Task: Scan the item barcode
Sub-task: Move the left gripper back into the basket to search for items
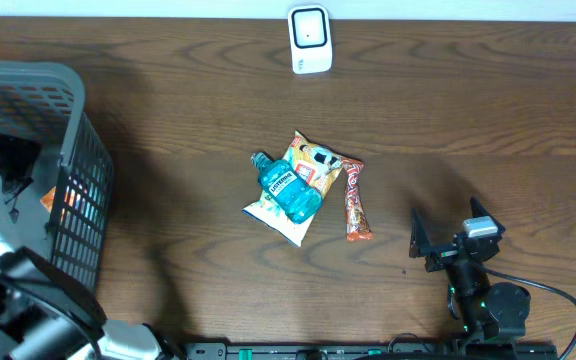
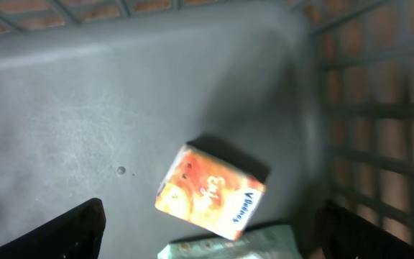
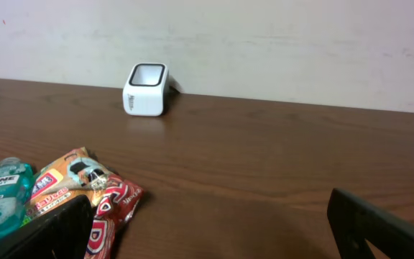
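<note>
The white barcode scanner (image 1: 310, 40) stands at the table's far edge, also seen in the right wrist view as the scanner (image 3: 147, 88). A blue bottle (image 1: 290, 190) lies on a snack bag (image 1: 298, 215), with a red candy bar (image 1: 355, 203) beside them. My left gripper (image 2: 214, 241) is open inside the grey basket (image 1: 78, 180), above an orange box (image 2: 210, 191) and a green packet (image 2: 232, 246), touching neither. My right gripper (image 1: 453, 238) is open near the front right, empty, pointing toward the scanner. No barcode shows.
The basket's mesh wall (image 2: 379, 122) is close on the right of my left gripper. From the right wrist I see the bottle (image 3: 2, 194), snack bag (image 3: 67, 180) and candy bar (image 3: 113, 208) at the lower left, and bare wood ahead.
</note>
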